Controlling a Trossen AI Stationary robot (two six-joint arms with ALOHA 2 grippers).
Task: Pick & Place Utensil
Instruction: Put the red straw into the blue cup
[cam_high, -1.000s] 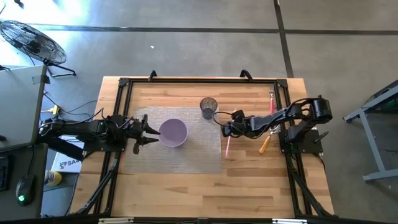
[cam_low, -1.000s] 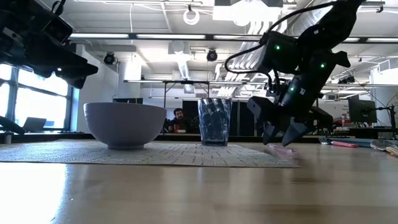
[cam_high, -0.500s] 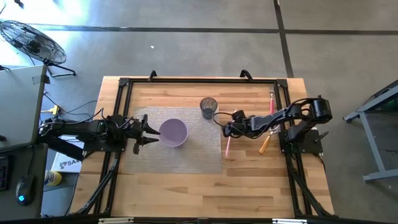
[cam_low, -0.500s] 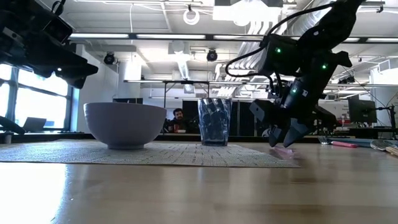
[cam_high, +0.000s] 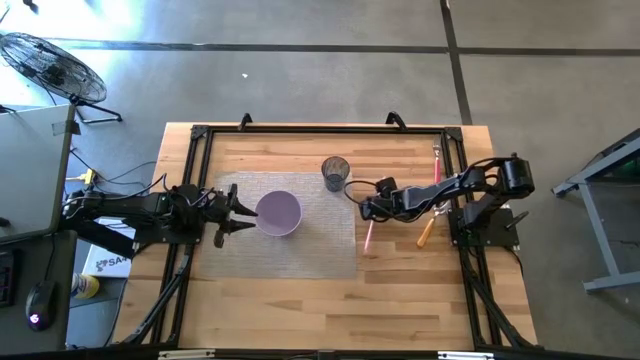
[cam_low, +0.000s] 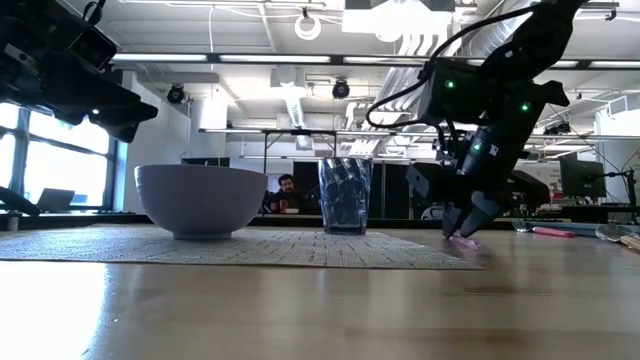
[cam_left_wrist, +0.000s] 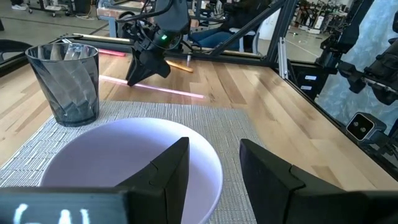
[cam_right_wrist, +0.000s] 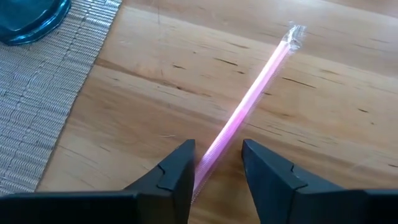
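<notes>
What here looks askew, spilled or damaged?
Nothing stands out. The bowl and glass stand upright on the mat. The pink straw lies flat on bare wood, with the open right gripper straddling it. The left gripper waits beside the bowl.

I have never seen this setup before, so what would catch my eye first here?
The right gripper, jaws open, straddles a thin pink wrapped straw lying on the wooden table beside the grey woven placemat. On the mat stand a lavender bowl and a dark ribbed glass tumbler. The left gripper waits at the bowl.
</notes>
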